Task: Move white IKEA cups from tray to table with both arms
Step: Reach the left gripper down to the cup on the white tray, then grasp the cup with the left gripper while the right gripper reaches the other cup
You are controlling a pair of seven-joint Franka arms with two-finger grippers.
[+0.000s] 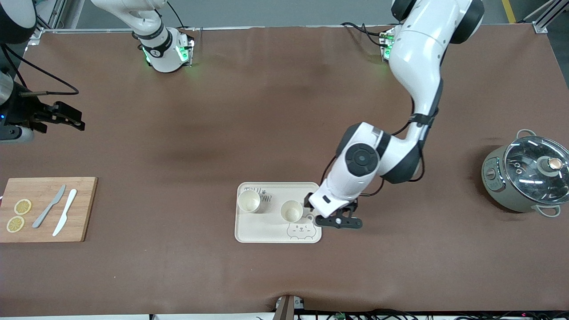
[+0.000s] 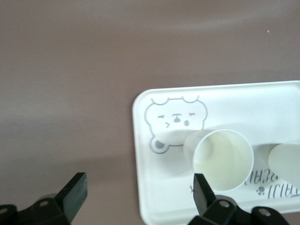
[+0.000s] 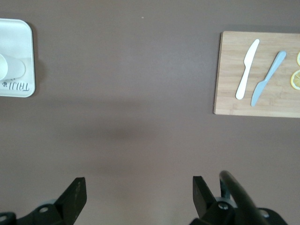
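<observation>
Two white IKEA cups stand upright on the cream bear-printed tray (image 1: 266,233) in the middle of the table. One cup (image 1: 248,201) is toward the right arm's end, the other cup (image 1: 292,210) toward the left arm's end. My left gripper (image 1: 329,205) hangs open and empty over the tray's edge beside that second cup (image 2: 224,159). In the left wrist view the left gripper (image 2: 138,197) has one finger over the table and the other by the cup's rim. My right gripper (image 1: 66,117) waits open over bare table at the right arm's end, empty in its own view (image 3: 138,197).
A wooden cutting board (image 1: 84,209) with two knives and two lemon slices lies near the right arm's end, nearer the front camera. A grey pot with a glass lid (image 1: 526,178) stands at the left arm's end.
</observation>
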